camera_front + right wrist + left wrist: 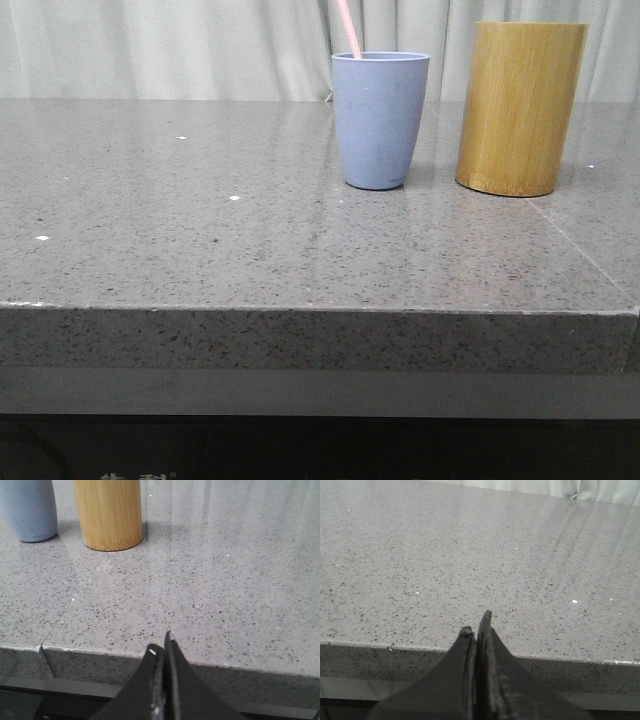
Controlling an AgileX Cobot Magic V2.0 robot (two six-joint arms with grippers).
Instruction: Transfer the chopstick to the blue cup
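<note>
Pink chopstick (349,30) leans inside upright blue cup (379,120).

Speckled grey stone table (200,240) with glossy reflections; pale pleated curtain (150,45) behind it

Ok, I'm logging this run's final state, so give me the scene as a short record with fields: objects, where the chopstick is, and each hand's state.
surface: grey speckled table
blue cup: upright on the table, left of the bamboo holder
bamboo holder: upright, taller than the cup, standing apart from it
chopstick: pink, inside the blue cup, leaning left, its top past the frame edge
left hand: shut, empty, at the table's near edge
right hand: shut, empty, at the table's near edge
task status: chopstick appears to be in the cup
</note>
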